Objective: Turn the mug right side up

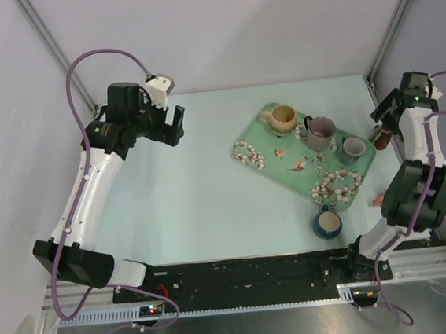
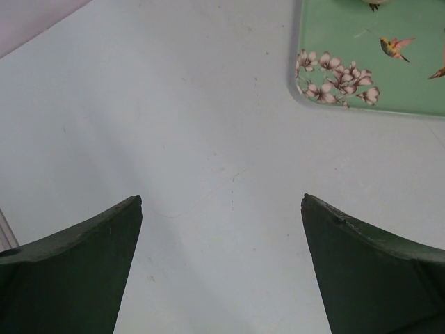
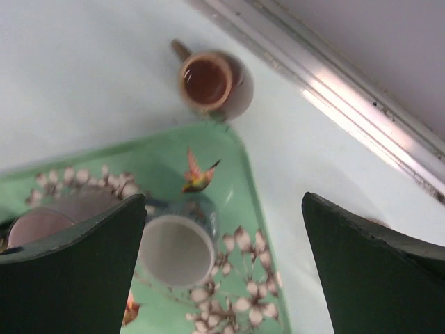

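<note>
Top external: mug (image 1: 284, 118) upside down, on table beyond right corner of tray (image 1: 262, 141); task judged not complete, mug still to be turned. Left gripper (image 2: 221, 202): jaws wide apart, empty. Right gripper (image 3: 222, 202): jaws wide apart, empty.

Table (image 1: 195, 201): carries the tray on its right half.
Tray (image 1: 266, 135): lies slantwise, with three vessels in a row along its far side.
Left mug (image 1: 284, 118): on the tray's far-left corner, mouth up, leftmost of the row.
Middle mug (image 1: 320, 132): on the tray, between the left mug and the small cup.
Small cup (image 1: 353, 150): on the tray by its right corner.
The mug (image 3: 212, 80): on the table, just beyond the tray's right corner.
Near mug (image 1: 328, 222): on the table, just before the tray's near corner.
Left gripper (image 1: 175, 128): over the table, well left of the tray.
Right gripper (image 3: 222, 202): above the tray's right corner.
</note>
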### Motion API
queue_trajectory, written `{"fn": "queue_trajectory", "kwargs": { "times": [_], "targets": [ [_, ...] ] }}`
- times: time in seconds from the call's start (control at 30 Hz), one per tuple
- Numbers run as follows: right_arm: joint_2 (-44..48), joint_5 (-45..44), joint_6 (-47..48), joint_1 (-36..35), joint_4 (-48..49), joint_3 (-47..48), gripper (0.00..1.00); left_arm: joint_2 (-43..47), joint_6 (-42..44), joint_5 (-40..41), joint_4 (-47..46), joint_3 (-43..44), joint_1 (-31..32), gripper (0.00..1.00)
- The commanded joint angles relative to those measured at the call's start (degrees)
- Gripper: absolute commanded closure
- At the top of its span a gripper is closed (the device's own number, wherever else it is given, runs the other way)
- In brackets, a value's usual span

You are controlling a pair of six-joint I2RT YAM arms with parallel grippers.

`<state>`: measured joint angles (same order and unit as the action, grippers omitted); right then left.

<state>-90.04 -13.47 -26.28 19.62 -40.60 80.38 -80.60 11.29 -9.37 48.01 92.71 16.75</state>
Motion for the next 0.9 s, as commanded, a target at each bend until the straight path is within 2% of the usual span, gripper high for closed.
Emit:
{"fn": "queue_trajectory", "kwargs": {
  "times": [0.0,0.27,0.37,0.5,0.63,0.87],
  "targets": [
    [-9.8,5.2,3.8,4.3,-0.4,9.3,0.01,2.8,2.5,1.7,-1.0,-1.2,0.2,0.0],
    [-25.3,5.1,8.9,3.7,-7.7,24.5,0.01,1.1,4.0,4.0,-0.8,-1.8,0.2,0.0],
    [-28.6,6.3,9.1,3.5,-9.4,26.6,0.02,-0.1,4.2,4.0,-0.6,-1.1,0.2,0.0],
    [-30.9,1.1,8.5,2.2,-11.2,26.3,0.01,-1.5,4.4,4.1,-0.2,-0.4,0.2,0.0],
    [-33.7,-0.2,8.3,2.6,-11.0,26.6,0.01,-2.3,4.7,4.2,0.0,0.2,0.2,0.0],
    [-35.6,0.0,9.2,2.9,-9.4,27.6,0.2,-2.9,5.1,4.6,0.4,0.5,0.2,0.0]
  ]
}}
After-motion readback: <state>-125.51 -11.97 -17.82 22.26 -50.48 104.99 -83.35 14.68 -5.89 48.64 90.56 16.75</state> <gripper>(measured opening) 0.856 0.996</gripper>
